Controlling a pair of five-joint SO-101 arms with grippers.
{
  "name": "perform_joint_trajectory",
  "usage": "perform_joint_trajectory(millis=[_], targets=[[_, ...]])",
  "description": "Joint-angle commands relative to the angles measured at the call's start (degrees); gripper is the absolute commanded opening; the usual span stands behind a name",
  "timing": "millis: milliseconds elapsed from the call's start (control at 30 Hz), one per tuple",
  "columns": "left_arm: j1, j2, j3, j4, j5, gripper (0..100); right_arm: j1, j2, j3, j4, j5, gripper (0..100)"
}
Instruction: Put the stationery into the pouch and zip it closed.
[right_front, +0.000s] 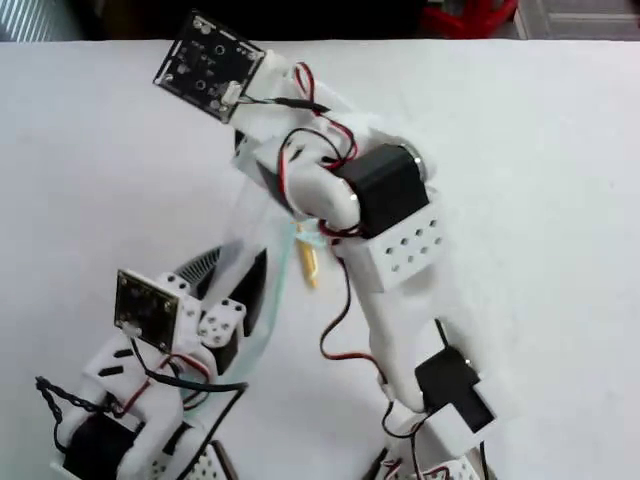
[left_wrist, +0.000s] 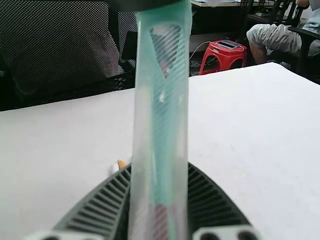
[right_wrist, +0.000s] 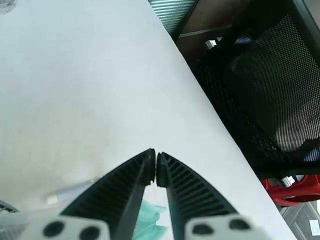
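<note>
Pinched between left gripper (left_wrist: 160, 172): translucent green plastic pouch (left_wrist: 162, 95), long axis running near to far toward right gripper (right_wrist: 155, 162), pressed together at far end. Outside on white table (right_front: 550, 150), just right of pouch, nearer right arm: small orange-yellow stick (right_front: 308, 262)

1 pouch (right_front: 255, 275); 1 yellow stationery piece (right_front: 308, 262); 2 arms (right_front: 400, 250) (right_front: 130, 390); 1 table (right_front: 540, 150).

No print seems readable anywhere, not even on the pouch (left_wrist: 160, 125).
</note>
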Motion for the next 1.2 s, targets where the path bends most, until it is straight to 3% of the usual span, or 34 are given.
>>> perform_joint_trajectory(millis=[0, 167, 367, 733, 900, 1033, 1167], targets=[[-0.1, -0.7, -0.9, -0.5, 0.4, 8, 4.1, -0.7, -0.1, 1.5, 0.9, 1.8], [0.0, -0.7, -0.9, -0.5, 0.4, 8, 8.3, -2.3, -2.0, -1.5, 0.5, 1.8], [0.0, -0.7, -0.9, -0.5, 0.5, 8, 8.7, 0.0, -3.3, 2.2, -1.8, 1.8], [0.0, -0.7, -0.9, -0.5, 0.6, 8, 0.0, -2.6, -3.5, 8.5, 7.2, 1.8], [0.0, -0.7, -0.9, -0.5, 0.6, 8, -1.4, -3.2, -3.2, 8.7, 7.4, 1.8], [0.0, -0.7, -0.9, -0.5, 0.6, 8, 1.5, -2.8, -5.1, 2.1, 7.1, 1.8], [0.0, -0.7, -0.9, -0.4, 0.6, 8, 5.8, -2.7, -5.6, -5.1, -0.2, 1.8]])
